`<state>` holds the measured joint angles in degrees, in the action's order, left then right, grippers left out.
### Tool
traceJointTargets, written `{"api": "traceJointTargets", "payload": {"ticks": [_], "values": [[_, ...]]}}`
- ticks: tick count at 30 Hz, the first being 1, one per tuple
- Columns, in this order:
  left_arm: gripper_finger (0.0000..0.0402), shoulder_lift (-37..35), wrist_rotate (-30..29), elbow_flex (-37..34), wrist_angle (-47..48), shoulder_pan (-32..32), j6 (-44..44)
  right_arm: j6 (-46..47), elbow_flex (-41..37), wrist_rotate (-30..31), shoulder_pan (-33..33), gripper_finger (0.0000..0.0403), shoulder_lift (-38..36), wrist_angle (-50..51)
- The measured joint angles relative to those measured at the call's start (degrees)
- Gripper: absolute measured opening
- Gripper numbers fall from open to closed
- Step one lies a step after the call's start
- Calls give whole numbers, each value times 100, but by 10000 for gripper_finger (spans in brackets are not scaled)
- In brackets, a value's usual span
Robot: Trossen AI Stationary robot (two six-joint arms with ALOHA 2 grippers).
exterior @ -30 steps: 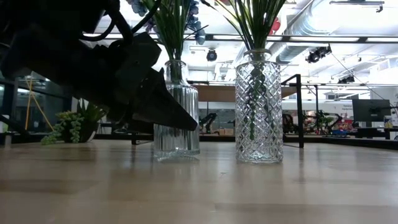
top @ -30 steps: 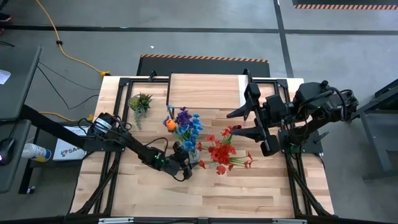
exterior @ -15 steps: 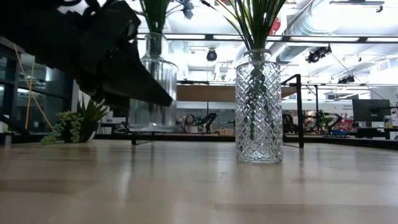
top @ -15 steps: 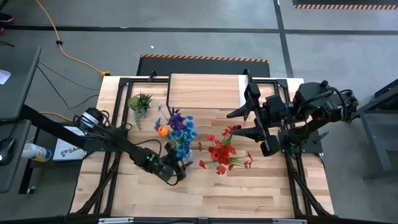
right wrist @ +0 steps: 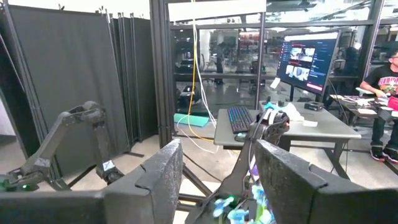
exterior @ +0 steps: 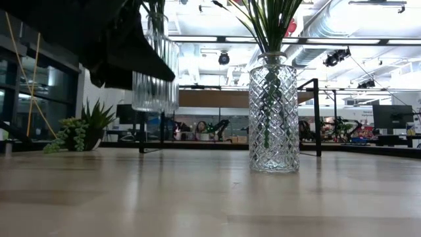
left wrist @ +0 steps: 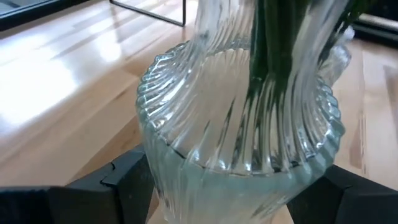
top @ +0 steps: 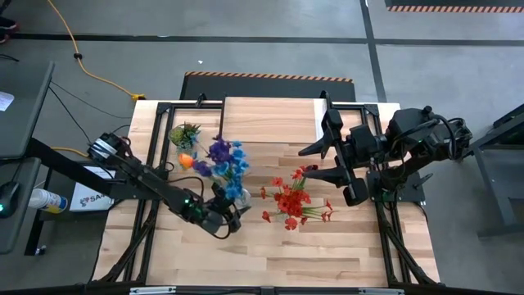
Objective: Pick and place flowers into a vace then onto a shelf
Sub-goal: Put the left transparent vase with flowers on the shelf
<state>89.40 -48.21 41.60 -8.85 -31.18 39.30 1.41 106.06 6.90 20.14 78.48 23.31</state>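
Observation:
A ribbed glass vase (exterior: 155,78) holds the blue, purple and orange flowers (top: 218,157). It hangs above the table with my left gripper (top: 228,210) shut on it. A diamond-cut glass vase (exterior: 273,113) with red flowers (top: 291,201) stands on its base on the table's middle. The shelf (top: 270,120) stands at the far edge on dark legs. My right gripper (top: 321,161) is raised over the table's right side and open, with nothing between its fingers (right wrist: 163,175). My left gripper pinches the ribbed vase's body (left wrist: 186,186) between its two fingers, one finger (left wrist: 127,183) on each side. The fingers come nearly level from the table's near left. The vase is lifted clear of the table and stays roughly upright, with the stems rising out of its neck.
A small green potted plant (top: 184,133) stands at the far left of the table, beside the shelf. The near half of the wooden table (top: 286,258) is bare planks. Beyond the table a person sits at a desk (right wrist: 382,81).
My left gripper has risen and gone toward the table's left edge, taking the ribbed vase with it. The vase stood on the table beside the red-flower vase and now hangs clear. Its blooms have swung toward the potted plant.

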Motion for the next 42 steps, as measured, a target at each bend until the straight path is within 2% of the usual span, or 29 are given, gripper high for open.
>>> {"api": "traceJointTargets", "payload": {"ticks": [8,16,24,27,36,42], "values": [[317,-429,72,37,247,0,0,2,0,-13,0,193,0,0],[317,-588,118,1067,2306,2,-1,-20,0,-22,0,193,0,-2],[317,-707,-41,1601,2809,8,-4,-2,0,-43,0,193,0,-2],[317,-747,-66,1835,3394,44,7,2,0,-151,0,193,0,-2],[317,-863,-344,2498,4351,86,12,4,0,-264,17,193,0,-5],[317,-1015,-428,2826,4650,271,12,7,0,-376,17,193,0,-38]]}}
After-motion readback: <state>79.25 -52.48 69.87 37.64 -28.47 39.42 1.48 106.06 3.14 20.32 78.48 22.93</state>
